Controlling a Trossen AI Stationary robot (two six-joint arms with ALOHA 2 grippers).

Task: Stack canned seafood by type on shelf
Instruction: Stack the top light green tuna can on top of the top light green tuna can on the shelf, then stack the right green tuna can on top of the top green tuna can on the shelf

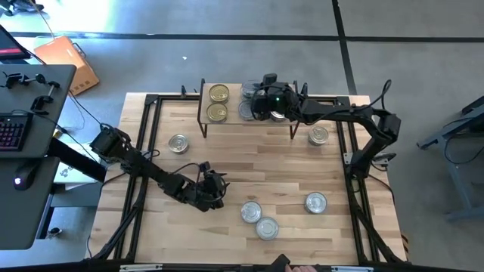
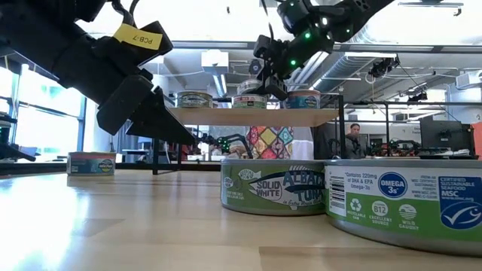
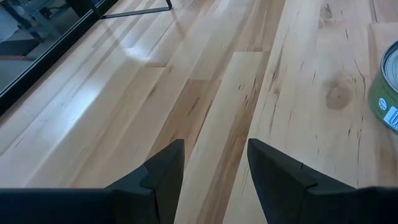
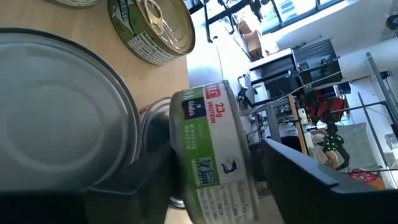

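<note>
The right end effector point(image 4: 214, 158) hangs over the low light-wood shelf on black legs point(image 1: 231, 121). Its fingers bracket a flat round tin with a green label point(image 4: 211, 168), and a sliver of gap on one side suggests the grip is loosened.

To finish well, the tin should sit square on the plain silver tin point(image 4: 56, 124) just beside the fingers. The fingers should then spread fully and rise straight, so neither drags the tin off.

Farther along the shelf from this end effector stand two gold-lidded tins point(image 1: 218, 103), apart from the silver ones. All tins are sealed, so their contents cannot be seen.

Well away, the left end effector point(image 3: 214, 162) is spread and empty, low over the slatted wooden worktop point(image 1: 249, 166). Loose silver-lidded tins point(image 1: 257, 219) lie near it.
</note>
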